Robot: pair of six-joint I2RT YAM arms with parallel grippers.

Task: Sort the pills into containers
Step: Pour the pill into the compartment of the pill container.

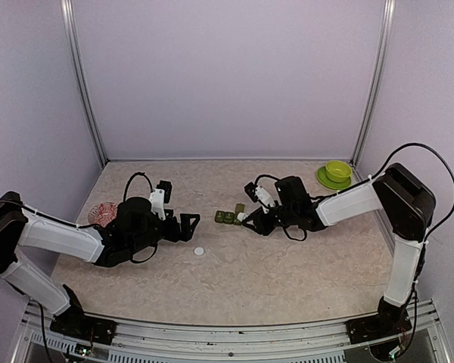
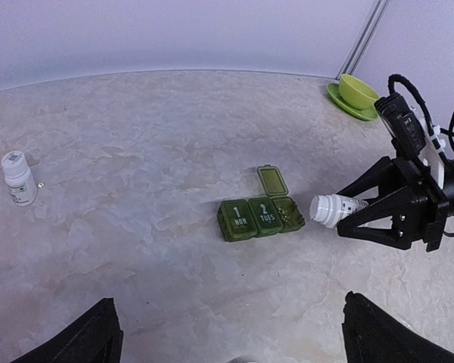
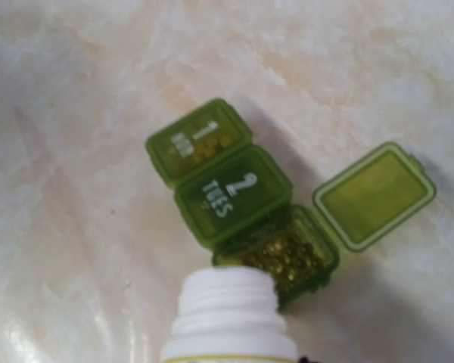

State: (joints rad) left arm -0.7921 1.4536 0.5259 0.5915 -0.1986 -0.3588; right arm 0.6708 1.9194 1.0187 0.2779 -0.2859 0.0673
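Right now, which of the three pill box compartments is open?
The end compartment beside the one marked 2 TUES, nearest the white bottle: its lid is flipped back and pills show inside. The other two are shut.

The dark green plastic pill strip (image 1: 227,217) sits mid-frame, small white round disc (image 1: 200,250) lower left of it, lime-green bowl (image 1: 337,171) far upper right.

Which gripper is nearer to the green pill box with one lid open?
Right. The right gripper holds a white bottle tipped with its mouth just beside the open end compartment of the pill box. The left gripper, open, is apart from it on the closed end's side.
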